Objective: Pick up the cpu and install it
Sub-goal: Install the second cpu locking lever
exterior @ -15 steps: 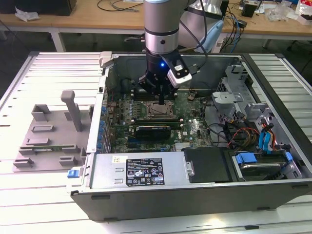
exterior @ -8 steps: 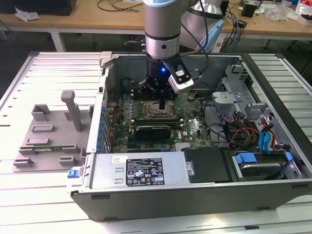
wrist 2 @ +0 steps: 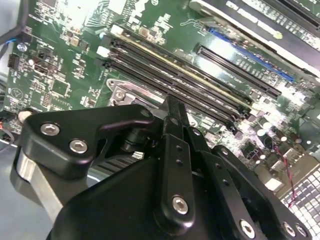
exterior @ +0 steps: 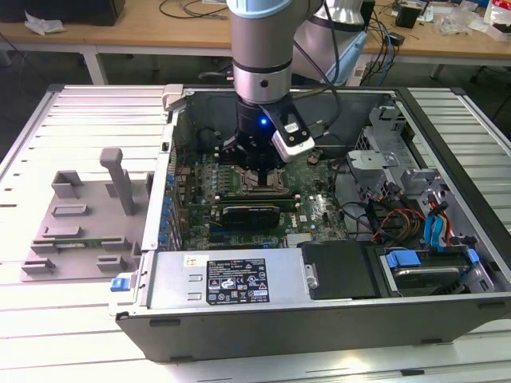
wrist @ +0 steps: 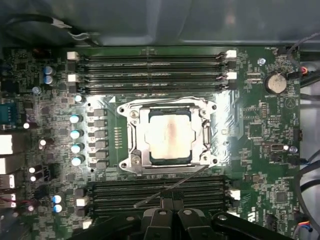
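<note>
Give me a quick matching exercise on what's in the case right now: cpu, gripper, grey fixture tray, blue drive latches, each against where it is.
Things:
1. cpu
2. gripper
3. grey fixture tray
4. blue drive latches

Places:
A. outside the case, on the exterior view's left
B. lying in the socket frame on the motherboard
C. inside the case, at the exterior view's right
D. low over the socket area inside the case

Pairs: 1-B, 2-D, 3-A, 4-C

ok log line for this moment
cpu: seated in socket frame | gripper: above socket, holding nothing visible | case: open
</note>
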